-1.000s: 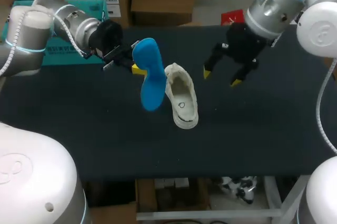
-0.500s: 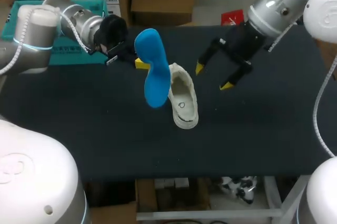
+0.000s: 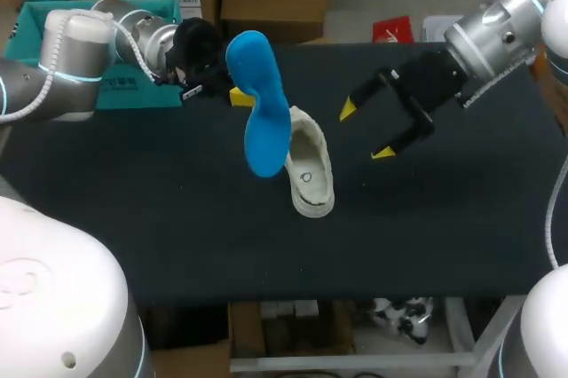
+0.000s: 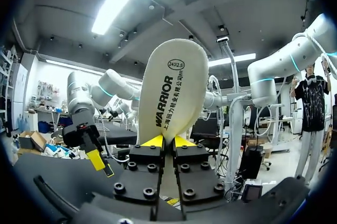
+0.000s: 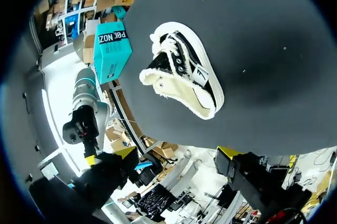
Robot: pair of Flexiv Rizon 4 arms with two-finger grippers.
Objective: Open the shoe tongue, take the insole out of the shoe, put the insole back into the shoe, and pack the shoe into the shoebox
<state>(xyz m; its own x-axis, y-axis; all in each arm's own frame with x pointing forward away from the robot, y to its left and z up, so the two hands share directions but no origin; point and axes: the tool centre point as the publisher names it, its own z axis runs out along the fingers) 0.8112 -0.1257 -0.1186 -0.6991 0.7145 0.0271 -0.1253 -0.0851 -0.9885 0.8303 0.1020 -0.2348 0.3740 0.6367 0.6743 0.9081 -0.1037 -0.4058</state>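
1. The left gripper is clamped on 1 edge of the blue insole. In the left wrist view its 2 yellow tips pinch the insole's pale underside
2. Over the last second this gripper has risen a little. The insole has risen with it and now hangs off the worktop, its lower end just beside the shoe's left flank
3. The shoe has not shifted. It lies near the middle of the worktop, opening upward, with nothing inside it
4. The right gripper has its fingers wide apart and holds nothing. It has turned and pulled back from the shoe toward the right edge, and now hangs to the shoe's right, well apart from it
5. I judge the removal step complete, since the insole is fully free of the shoe. Refitting comes next, and nothing steadies the shoe at present, so it may slide when the insole is pushed in
6. The teal shoebox sits at the far left corner, behind the left arm. Packing is not yet begun
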